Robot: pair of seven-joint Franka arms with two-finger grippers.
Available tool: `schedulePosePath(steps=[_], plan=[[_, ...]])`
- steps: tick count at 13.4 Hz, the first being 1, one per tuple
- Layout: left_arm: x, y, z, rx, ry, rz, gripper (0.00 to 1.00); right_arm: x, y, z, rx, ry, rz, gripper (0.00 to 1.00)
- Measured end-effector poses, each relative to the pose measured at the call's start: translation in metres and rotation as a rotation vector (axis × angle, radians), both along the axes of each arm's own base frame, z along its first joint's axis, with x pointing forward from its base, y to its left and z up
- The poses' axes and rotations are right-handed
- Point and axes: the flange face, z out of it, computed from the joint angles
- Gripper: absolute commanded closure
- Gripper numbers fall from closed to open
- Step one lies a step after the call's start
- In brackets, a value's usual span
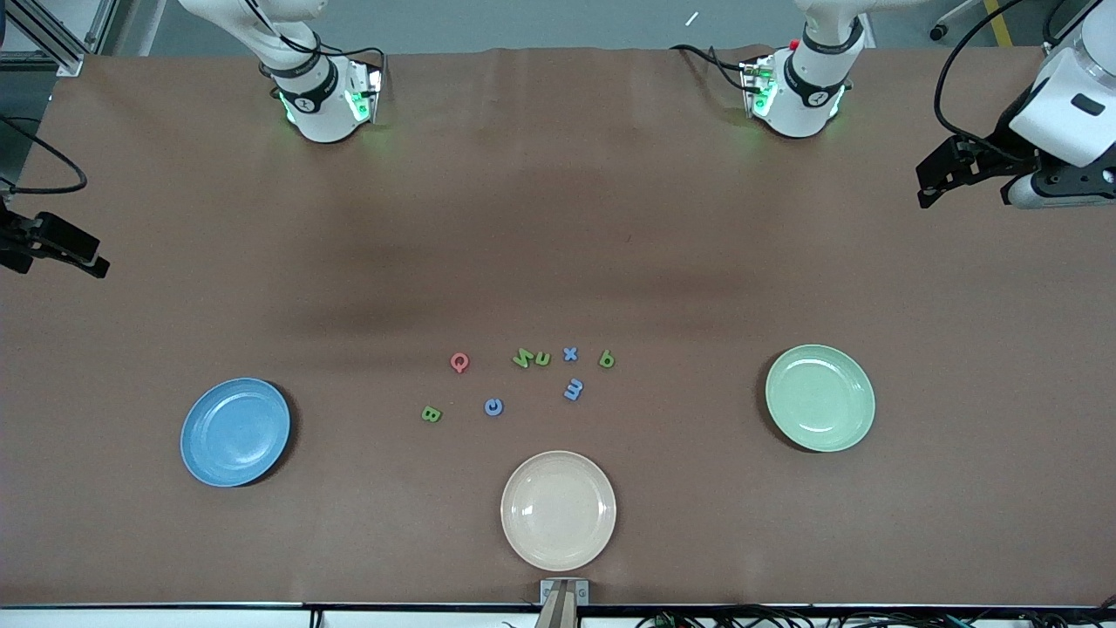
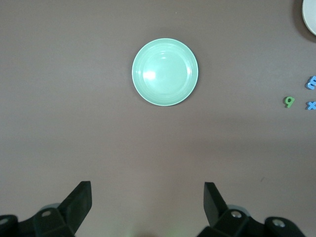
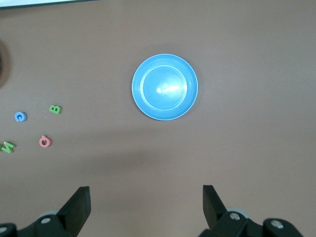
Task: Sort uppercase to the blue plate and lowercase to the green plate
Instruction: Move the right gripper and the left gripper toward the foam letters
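Note:
The blue plate (image 1: 235,432) lies toward the right arm's end and is empty; the green plate (image 1: 819,398) lies toward the left arm's end and is empty. Between them lie the pink-red Q (image 1: 459,362), green N/Z (image 1: 521,358), green n/u (image 1: 542,358), blue x (image 1: 570,353), green b (image 1: 607,358), blue m (image 1: 574,389), blue C (image 1: 493,406) and green B (image 1: 431,413). My left gripper (image 1: 933,179) hangs open and empty high behind the green plate (image 2: 165,72). My right gripper (image 1: 83,253) hangs open and empty high behind the blue plate (image 3: 165,87).
A beige plate (image 1: 558,510) lies empty near the front table edge, nearer to the camera than the letters. The right wrist view shows the C (image 3: 19,116), B (image 3: 55,109) and Q (image 3: 45,141); the left wrist view shows the b (image 2: 289,101).

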Motion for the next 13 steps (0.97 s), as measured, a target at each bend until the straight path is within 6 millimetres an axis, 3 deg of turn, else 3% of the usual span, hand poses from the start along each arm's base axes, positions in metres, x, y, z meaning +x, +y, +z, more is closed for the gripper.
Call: schedulePosePath(steps=[5,6,8,10,11,13], plan=[[0.006,-0.003,-0.008,-0.005,0.015,-0.007,0.00,0.000,0.000,0.000,0.000,0.002,0.000,0.00],[0.012,-0.005,-0.012,-0.008,0.021,-0.011,0.00,0.001,0.000,-0.005,0.001,0.013,0.000,0.00],[0.028,-0.015,-0.033,-0.016,0.058,-0.020,0.00,0.013,0.000,-0.032,0.003,0.058,0.001,0.00],[0.044,-0.050,-0.072,-0.021,0.101,0.005,0.00,0.030,0.003,-0.063,0.004,0.087,0.008,0.00],[0.052,-0.075,-0.093,-0.025,0.109,0.026,0.00,0.037,0.007,-0.075,0.005,0.096,0.015,0.00],[0.066,-0.132,-0.144,-0.035,0.113,0.086,0.00,0.056,0.020,-0.120,0.007,0.142,0.037,0.00]])
